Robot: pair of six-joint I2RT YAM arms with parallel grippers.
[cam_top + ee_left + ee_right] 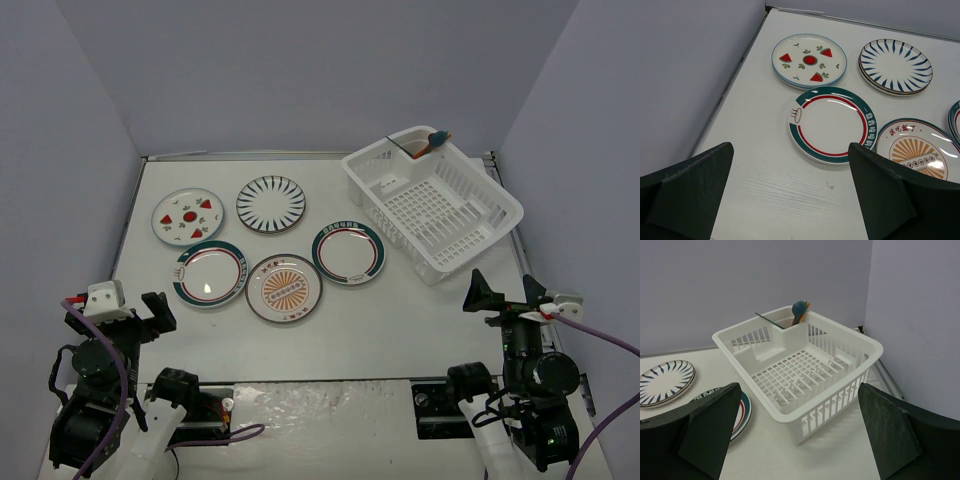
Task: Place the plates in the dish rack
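Several plates lie flat on the white table left of the dish rack [430, 205]. At the back are a red-fruit plate [187, 215] and a dark-striped plate [271, 204]. Nearer lie a green-and-red rimmed plate [210, 273], an orange sunburst plate [284, 288] and a second green-and-red rimmed plate [348, 251]. The rack [795, 372] holds no plates. My left gripper [125, 305] [790, 150] is open above bare table, short of the nearest rimmed plate [832, 124]. At the near right, my right gripper [505, 292] [799, 387] is open and faces the rack's front corner.
A blue and an orange utensil [432, 143] stand in the rack's far corner cup [800, 310]. Purple walls close the table on the left, back and right. A metal rail [887, 377] runs along the table edge right of the rack.
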